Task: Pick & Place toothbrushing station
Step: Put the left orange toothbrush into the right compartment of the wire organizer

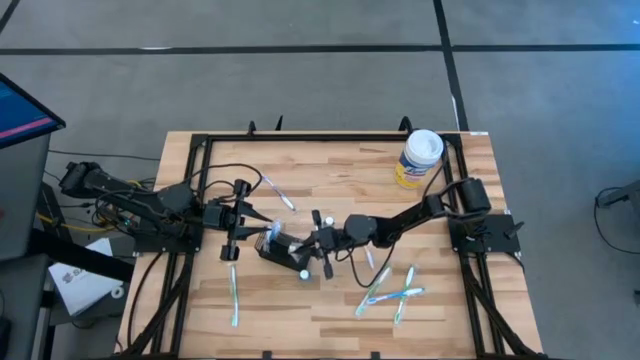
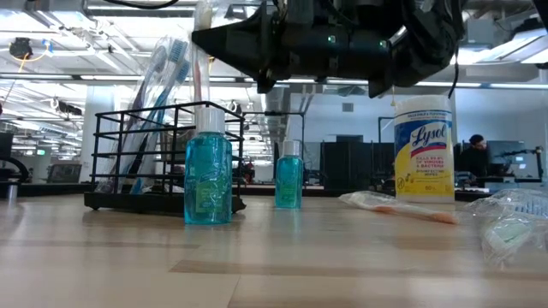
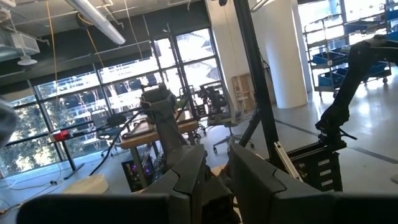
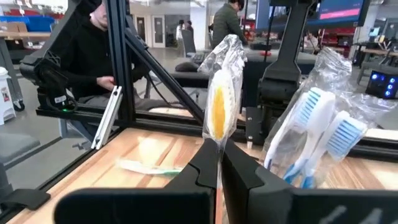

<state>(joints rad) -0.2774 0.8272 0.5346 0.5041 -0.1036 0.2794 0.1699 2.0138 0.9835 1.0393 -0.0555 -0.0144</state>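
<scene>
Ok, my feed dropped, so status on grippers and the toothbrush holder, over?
Right gripper shut on a wrapped toothbrush, over the toothbrushing station. Left gripper beside the station, fingers unclear. Blue bottle stands close in front; loose toothbrushes nearby.

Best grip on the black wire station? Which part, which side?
Probably a top rail of the toothbrushing station, from straight above: it stands upright, an open wire frame with thin bars. Stay clear of the toothbrushes standing in it. The right hand is shut on a wrapped toothbrush.
</scene>
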